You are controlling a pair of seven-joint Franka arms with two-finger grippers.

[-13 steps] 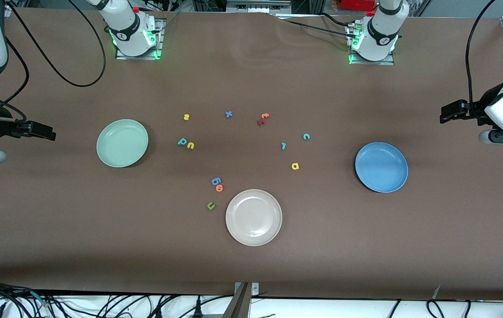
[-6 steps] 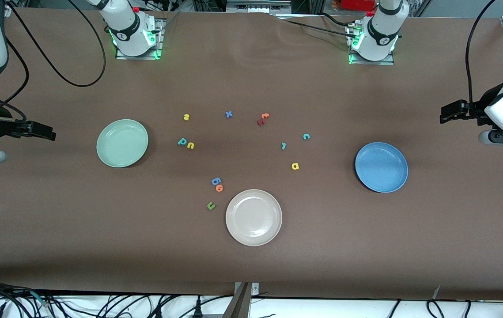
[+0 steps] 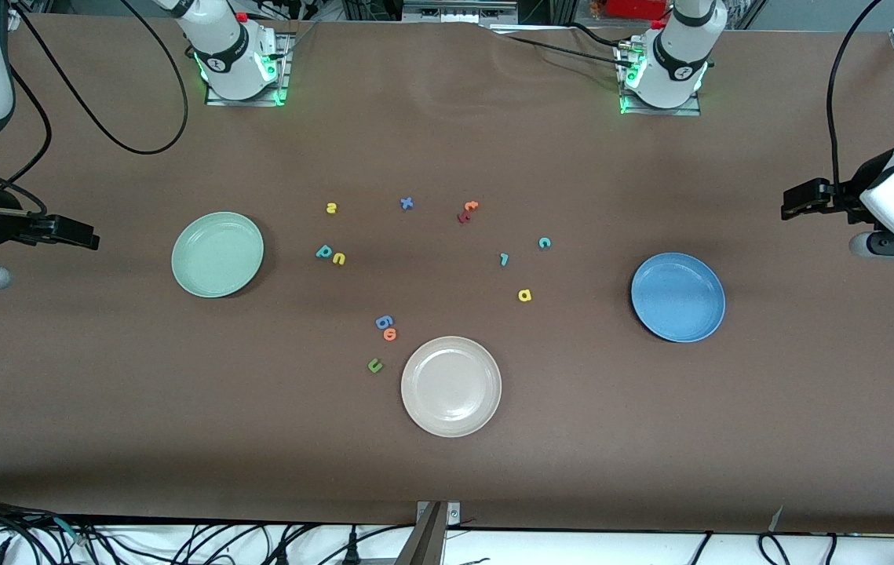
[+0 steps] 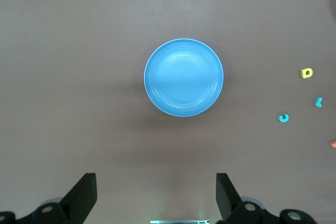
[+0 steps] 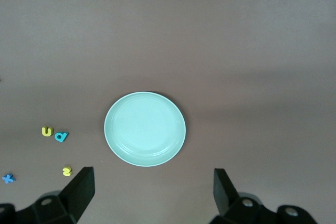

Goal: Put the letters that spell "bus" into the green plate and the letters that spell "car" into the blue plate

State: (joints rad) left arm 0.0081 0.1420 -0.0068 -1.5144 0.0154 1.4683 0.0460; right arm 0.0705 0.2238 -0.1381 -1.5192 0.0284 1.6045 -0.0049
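The green plate [image 3: 217, 254] [image 5: 145, 129] lies empty toward the right arm's end of the table. Beside it lie the teal b [image 3: 324, 252] [image 5: 61, 136], yellow u [image 3: 339, 258] [image 5: 47, 131] and yellow s [image 3: 330, 208] [image 5: 66, 171]. The blue plate [image 3: 678, 297] [image 4: 184, 77] lies empty toward the left arm's end, with the teal c [image 3: 544, 242] [image 4: 283, 118], teal r [image 3: 504, 259] [image 4: 318, 102] and yellow a [image 3: 524, 295] [image 4: 307, 72] nearby. My right gripper [image 3: 70, 232] [image 5: 152, 190] hangs open over bare table at its end. My left gripper [image 3: 800, 200] [image 4: 156, 192] hangs open at the other end.
A beige plate [image 3: 451, 386] sits nearer the front camera, mid-table. Close to it lie a blue g [image 3: 384, 322], orange o [image 3: 390, 334] and green u [image 3: 374, 365]. A blue x [image 3: 406, 203], orange t [image 3: 471, 205] and dark red letter [image 3: 462, 217] lie farther back.
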